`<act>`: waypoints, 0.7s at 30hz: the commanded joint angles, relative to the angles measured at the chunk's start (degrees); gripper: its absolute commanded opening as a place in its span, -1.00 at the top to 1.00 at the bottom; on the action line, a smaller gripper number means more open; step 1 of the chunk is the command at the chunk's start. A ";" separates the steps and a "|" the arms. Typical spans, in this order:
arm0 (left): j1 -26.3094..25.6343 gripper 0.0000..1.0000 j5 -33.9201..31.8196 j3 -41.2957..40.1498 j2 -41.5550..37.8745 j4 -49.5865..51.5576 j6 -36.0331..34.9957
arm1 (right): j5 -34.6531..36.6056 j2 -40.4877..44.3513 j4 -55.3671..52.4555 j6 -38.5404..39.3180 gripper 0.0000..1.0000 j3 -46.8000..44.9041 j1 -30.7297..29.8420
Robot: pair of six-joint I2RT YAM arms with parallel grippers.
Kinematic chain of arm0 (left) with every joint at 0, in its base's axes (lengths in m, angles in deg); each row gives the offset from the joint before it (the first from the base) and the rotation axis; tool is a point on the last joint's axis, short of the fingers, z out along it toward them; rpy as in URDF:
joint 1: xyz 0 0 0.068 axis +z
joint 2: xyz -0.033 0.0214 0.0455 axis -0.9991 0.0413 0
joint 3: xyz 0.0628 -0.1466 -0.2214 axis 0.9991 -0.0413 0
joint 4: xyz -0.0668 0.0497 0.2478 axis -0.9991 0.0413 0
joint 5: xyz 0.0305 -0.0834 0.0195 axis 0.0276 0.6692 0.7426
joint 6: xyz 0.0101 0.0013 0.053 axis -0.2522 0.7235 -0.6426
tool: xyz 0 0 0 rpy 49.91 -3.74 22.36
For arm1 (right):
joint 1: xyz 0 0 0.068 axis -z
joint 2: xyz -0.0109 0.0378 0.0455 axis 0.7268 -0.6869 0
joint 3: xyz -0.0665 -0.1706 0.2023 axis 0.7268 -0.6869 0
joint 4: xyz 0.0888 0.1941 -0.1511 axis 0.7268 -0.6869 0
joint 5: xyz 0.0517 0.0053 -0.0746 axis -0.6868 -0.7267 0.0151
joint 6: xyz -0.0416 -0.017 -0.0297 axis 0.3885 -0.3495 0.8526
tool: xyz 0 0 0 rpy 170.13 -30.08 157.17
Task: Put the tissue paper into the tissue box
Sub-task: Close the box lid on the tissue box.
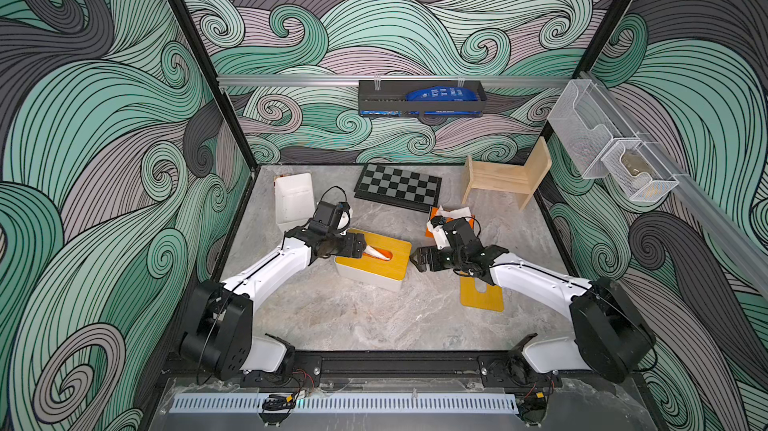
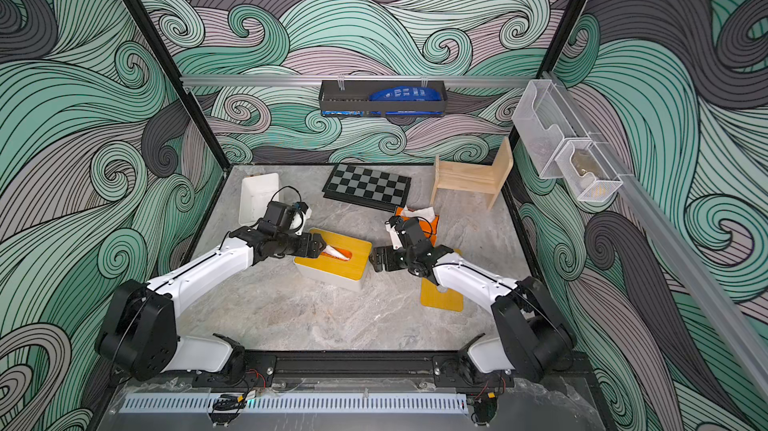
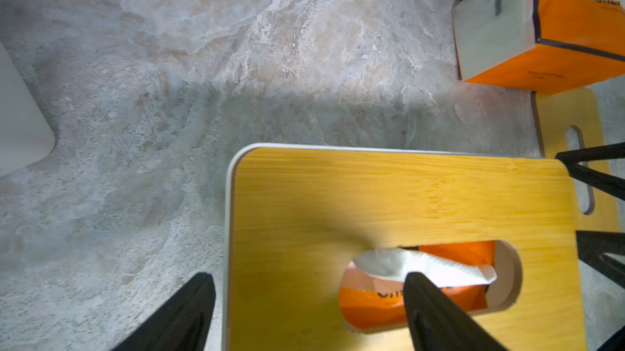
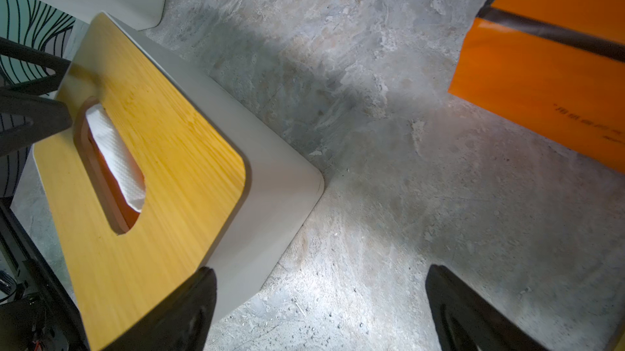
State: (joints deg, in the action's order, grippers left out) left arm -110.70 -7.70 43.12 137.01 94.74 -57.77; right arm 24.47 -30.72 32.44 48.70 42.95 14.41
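Note:
The tissue box is a white box with a bamboo lid and an oval slot, standing mid-table. A white tissue paper pokes up through the slot, with an orange pack showing below it inside. My left gripper hangs open over the lid's left end. One of its fingers is in front of the tissue at the slot and the other is past the lid's edge, so nothing is gripped. My right gripper stands open just right of the box, above bare table.
A second orange tissue pack with paper sticking out sits behind the right gripper. A spare bamboo lid lies under the right arm. At the back are a white tub, a chessboard and a wooden chair.

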 commanded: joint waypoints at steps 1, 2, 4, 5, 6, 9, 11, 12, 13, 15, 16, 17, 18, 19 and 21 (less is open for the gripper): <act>-0.13 -0.80 1.76 0.73 0.14 0.88 -0.34 | -0.57 -0.33 1.08 -0.35 -1.00 0.78 -0.40; -0.13 -0.81 2.11 0.72 0.13 0.77 -0.40 | -0.62 -0.42 1.06 -0.42 -1.00 0.95 -0.36; -0.09 -0.81 2.66 0.68 0.19 0.62 -0.43 | -0.78 -0.72 1.07 -0.54 -1.00 1.22 -0.49; -0.13 -0.81 2.88 0.64 0.21 0.56 -0.49 | -0.77 -0.90 1.11 -0.53 -1.00 1.41 -0.47; -0.13 -0.81 3.02 0.72 0.30 0.61 -0.51 | -0.87 -1.04 1.11 -0.62 -1.00 1.59 -0.61; -0.13 -0.81 3.29 0.64 0.32 0.55 -0.58 | -1.21 -1.54 1.04 -0.84 -1.00 2.04 -0.58; -0.13 -0.81 3.59 0.64 0.30 0.46 -0.60 | -1.41 -1.86 0.99 -0.99 -1.00 2.45 -0.71; -0.12 -0.81 3.79 0.64 0.39 0.32 -0.60 | -1.55 -2.08 1.02 -1.11 -1.00 2.65 -0.72; -0.13 -0.81 4.06 0.55 0.39 0.29 -0.73 | -1.65 -2.22 0.97 -1.23 -1.00 2.87 -0.83; -0.13 -0.81 4.51 0.55 0.54 0.20 -0.77 | -1.85 -2.59 0.99 -1.37 -1.00 3.33 -0.97; -0.13 -0.81 4.60 0.55 0.57 0.20 -0.78 | -2.02 -2.88 1.02 -1.39 -1.00 3.58 -1.13; -0.12 -0.81 4.67 0.55 0.57 0.19 -0.78 | -2.03 -3.13 0.94 -1.44 -1.00 3.70 -1.05; -0.13 -0.81 4.76 0.55 0.58 0.19 -0.82 | -2.19 -3.47 0.85 -1.53 -1.00 3.89 -1.18; -0.13 -0.81 4.94 0.55 0.57 0.13 -0.78 | -2.24 -3.92 0.91 -1.75 -1.00 4.01 -1.19; -0.13 -0.81 5.22 0.46 0.49 0.00 -0.78 | -2.39 -4.82 0.75 -1.87 -1.00 4.31 -1.20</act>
State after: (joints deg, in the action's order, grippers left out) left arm -110.53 -6.04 43.12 137.03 94.74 -57.84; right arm 23.90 -34.48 31.56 47.66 45.07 14.10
